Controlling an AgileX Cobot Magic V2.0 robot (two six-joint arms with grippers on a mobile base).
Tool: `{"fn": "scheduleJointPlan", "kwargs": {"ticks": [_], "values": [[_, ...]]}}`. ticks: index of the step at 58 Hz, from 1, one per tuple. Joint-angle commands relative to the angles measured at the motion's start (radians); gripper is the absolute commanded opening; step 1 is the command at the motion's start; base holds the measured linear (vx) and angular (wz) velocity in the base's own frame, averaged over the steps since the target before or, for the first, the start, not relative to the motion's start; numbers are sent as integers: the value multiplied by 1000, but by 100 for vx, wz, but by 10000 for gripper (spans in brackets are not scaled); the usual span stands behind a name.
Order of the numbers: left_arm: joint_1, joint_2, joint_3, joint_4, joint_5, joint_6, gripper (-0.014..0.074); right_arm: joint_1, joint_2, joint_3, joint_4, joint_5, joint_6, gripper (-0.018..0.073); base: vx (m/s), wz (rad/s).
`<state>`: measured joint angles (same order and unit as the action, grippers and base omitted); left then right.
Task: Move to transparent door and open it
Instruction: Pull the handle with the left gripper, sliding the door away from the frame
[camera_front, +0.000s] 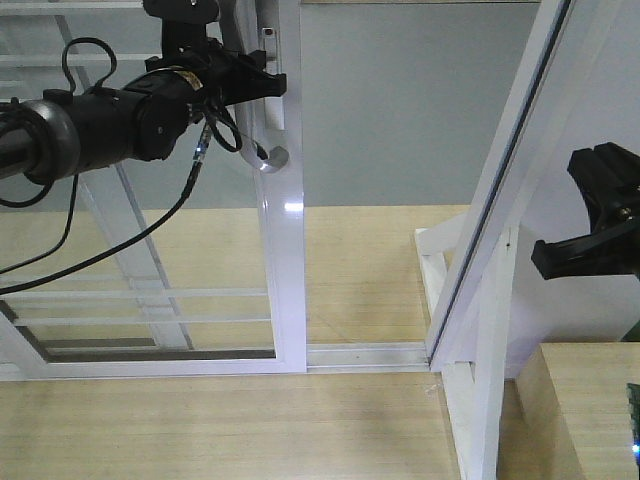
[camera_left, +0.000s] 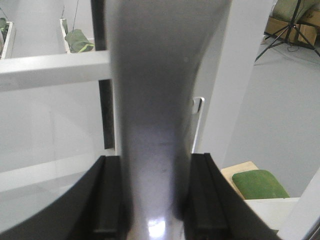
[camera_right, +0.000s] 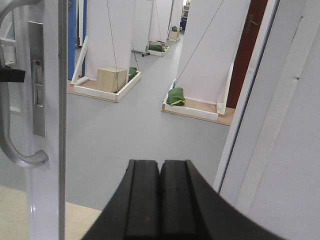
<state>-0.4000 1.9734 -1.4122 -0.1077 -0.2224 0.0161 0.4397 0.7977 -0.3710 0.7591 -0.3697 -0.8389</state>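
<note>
The transparent door (camera_front: 285, 230) is a glass panel in a glossy white frame, with thin white bars low across the glass. Its curved grey handle (camera_front: 262, 152) sits on the right stile. My left gripper (camera_front: 262, 85) reaches in from the left and is shut on that handle. In the left wrist view the handle (camera_left: 155, 90) fills the space between the two black fingers of the left gripper (camera_left: 155, 161). My right gripper (camera_right: 160, 167) is shut on nothing and hangs at the right (camera_front: 600, 225), apart from the door. The right wrist view shows the handle (camera_right: 20, 157) at far left.
A slanted white upright frame (camera_front: 510, 170) with a foot bracket (camera_front: 438, 250) stands right of the door, and a floor track (camera_front: 365, 355) runs between them. Grey floor lies beyond the gap. Farther off are white panels, a wooden box (camera_right: 111, 79) and green bags (camera_right: 176, 96).
</note>
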Motion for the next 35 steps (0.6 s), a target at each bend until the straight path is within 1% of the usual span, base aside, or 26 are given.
{"fn": "scheduleJointPlan", "kwargs": {"ticks": [1, 9, 15, 35], "values": [[-5, -59, -26, -2, 11, -4, -9, -4, -5, -28, -20, -70, -10, -6, 0, 0], [-5, -67, -26, -2, 60, -3, -5, -4, -5, -28, -20, -70, -10, -6, 0, 0], [1, -83, -26, -2, 70, 5, -2, -4, -5, -28, -20, -70, -10, -6, 0, 0], [59, -158, -26, 1, 119, 5, -1, -4, -5, -28, -20, -70, -10, -6, 0, 0]]}}
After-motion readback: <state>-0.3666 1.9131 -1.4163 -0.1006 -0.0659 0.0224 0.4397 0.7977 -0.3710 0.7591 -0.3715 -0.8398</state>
